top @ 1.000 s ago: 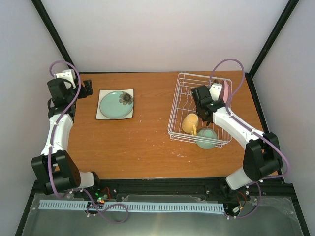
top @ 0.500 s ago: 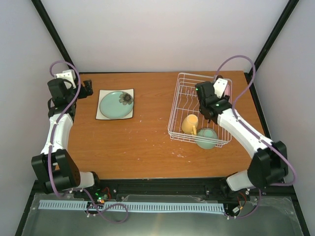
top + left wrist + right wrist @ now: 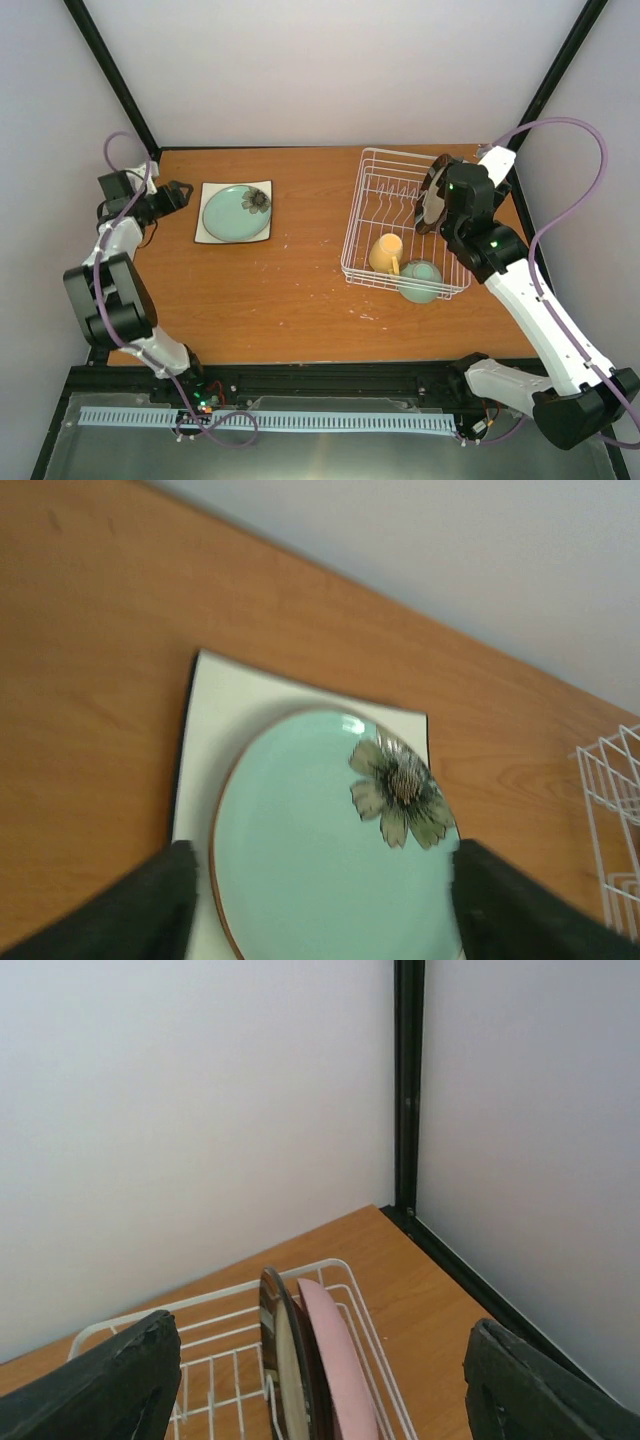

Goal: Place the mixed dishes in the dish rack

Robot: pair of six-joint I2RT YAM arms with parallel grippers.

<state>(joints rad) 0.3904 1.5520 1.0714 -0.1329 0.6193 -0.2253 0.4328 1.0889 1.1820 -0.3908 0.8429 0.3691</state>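
The mint-green plate with its flower mark [image 3: 237, 212] [image 3: 330, 850] lies on the white square plate [image 3: 212, 190] [image 3: 215, 710] at the table's back left. My left gripper [image 3: 180, 190] [image 3: 320, 905] stands open at their left edge, its fingers still well above the table. At the right is the dish rack [image 3: 368, 190] [image 3: 210, 1310]. It holds the pale yellow mug [image 3: 386, 252], the mint-green bowl [image 3: 421, 281], and the black-rimmed plate [image 3: 432, 195] [image 3: 283, 1360] upright beside the pink plate [image 3: 340, 1360]. Above those plates my right gripper [image 3: 447, 200] [image 3: 320, 1370] hangs open and empty.
Black frame posts [image 3: 408, 1090] rise at the back corners, close behind the rack. White walls close in the table [image 3: 300, 290] on three sides. The right arm's cable [image 3: 590, 180] loops out over the right edge.
My right gripper opened, let go of the black-rimmed plate in the rack and lifted up and to the right. My left arm folded down towards the stacked plates.
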